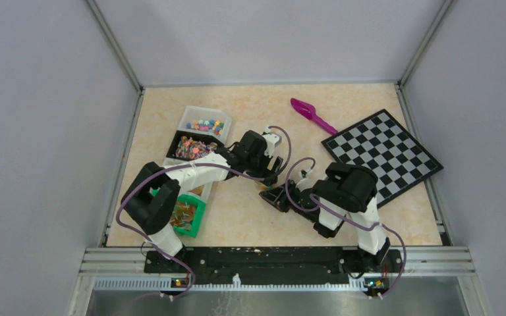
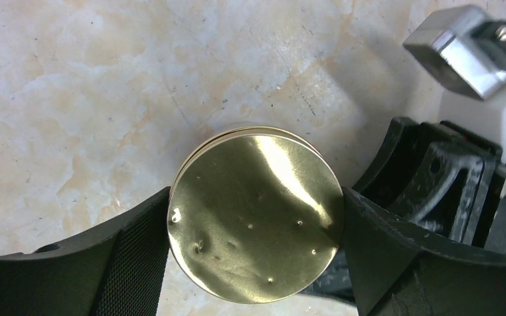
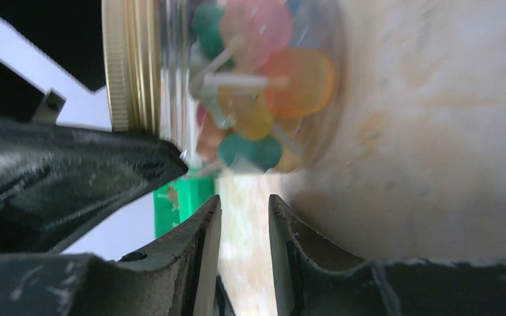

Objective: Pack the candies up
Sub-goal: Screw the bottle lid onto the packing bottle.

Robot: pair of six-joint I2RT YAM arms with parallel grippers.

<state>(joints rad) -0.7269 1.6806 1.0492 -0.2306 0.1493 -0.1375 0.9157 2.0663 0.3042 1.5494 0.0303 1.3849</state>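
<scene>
Just beyond right claw [image 3: 244, 201] tips: jarred candies [image 3: 270, 79].

Left arm [image 1: 197, 168] & right arm [image 1: 346, 185] both have white links w/ black joint housings, thin purple cables [image 1: 119, 212] looping alongside & a shared black base rail [image 1: 263, 258], while left hand [image 2: 257, 220] & right hand [image 3: 244, 204] are matte black w/ wedge-shaped fingers [image 2: 132, 263], fine-textured on the inner face.

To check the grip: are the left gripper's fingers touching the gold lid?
Touching. Left wrist view: both fingers press the lid's rim, no gap.
</scene>
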